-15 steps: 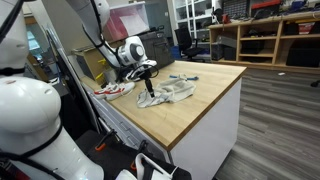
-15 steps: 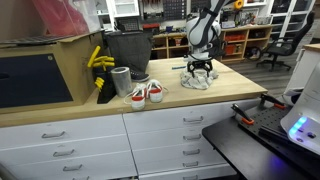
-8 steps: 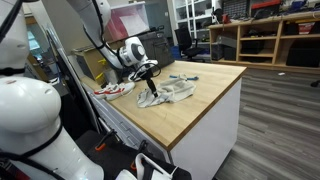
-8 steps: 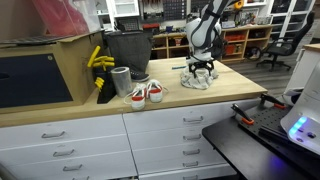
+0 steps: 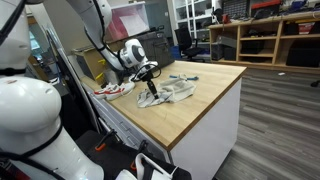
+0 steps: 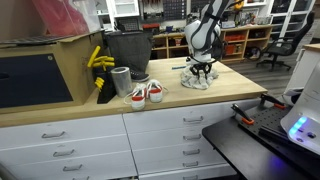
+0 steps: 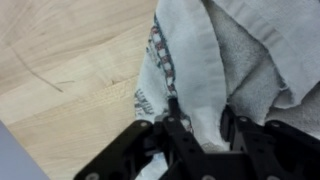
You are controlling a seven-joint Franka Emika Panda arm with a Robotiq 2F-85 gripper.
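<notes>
A crumpled grey-white cloth (image 5: 176, 93) (image 6: 206, 81) lies on the wooden countertop (image 5: 205, 110) (image 6: 200, 101). My gripper (image 5: 150, 91) (image 6: 202, 71) points straight down onto the cloth's edge. In the wrist view the gripper (image 7: 200, 108) is closing its two black fingers on a white fold of the cloth (image 7: 215, 50). A patterned hem shows beside the left finger. The bare countertop (image 7: 70, 70) lies to the left of the cloth.
A pair of red-and-white shoes (image 5: 115, 89) (image 6: 146, 94) sits near the counter's edge. Behind them stand a grey cup (image 6: 121, 82), a black bin (image 6: 127, 50) and a yellow item (image 6: 98, 62). A cardboard box (image 6: 40, 70) is beside those.
The fingers have drawn in from wide open onto the cloth fold. The arm and the cloth have hardly shifted.
</notes>
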